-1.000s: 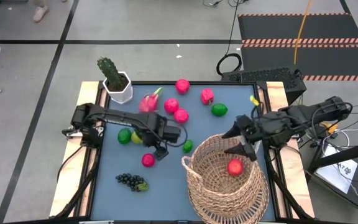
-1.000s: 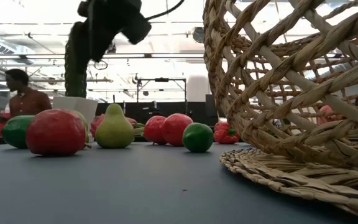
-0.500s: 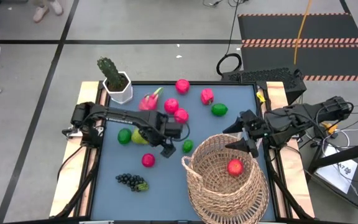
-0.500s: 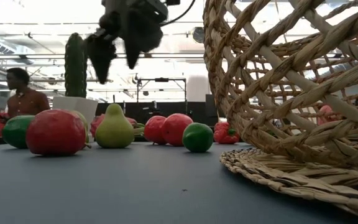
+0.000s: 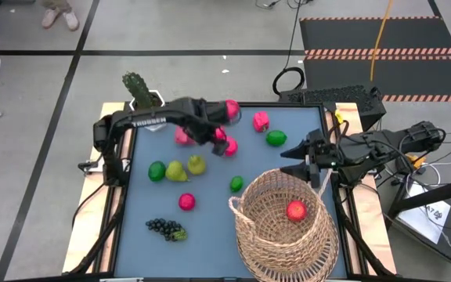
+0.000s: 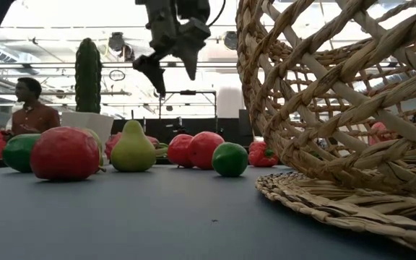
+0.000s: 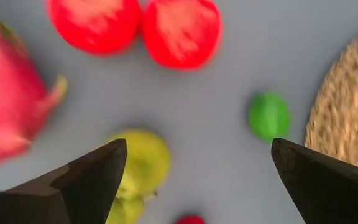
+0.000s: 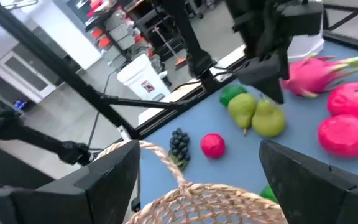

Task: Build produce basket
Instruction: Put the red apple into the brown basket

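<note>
The wicker basket (image 5: 284,227) stands at the table's near right with one red apple (image 5: 295,210) inside. The other produce lies on the blue table: red apples (image 5: 230,107), a pink dragon fruit (image 7: 5,106), two pears (image 5: 186,168), limes (image 5: 276,139), and grapes (image 5: 166,228). My left gripper (image 5: 218,135) hangs open and empty above the apples and the dragon fruit; it also shows high up in the low view (image 6: 173,65). My right gripper (image 5: 290,163) is open and empty, just beyond the basket's far rim (image 8: 166,162).
A cactus in a white pot (image 5: 143,98) stands at the table's far left corner. A small lime (image 5: 236,184) lies just left of the basket. A lone red apple (image 5: 186,201) lies near the grapes. A person (image 6: 31,112) shows in the room behind.
My left gripper has gone from high over the table's middle toward the far edge, and it now hangs over the apples and dragon fruit, open throughout. The two pears now show, uncovered. My right gripper has drawn a little toward the far edge.
</note>
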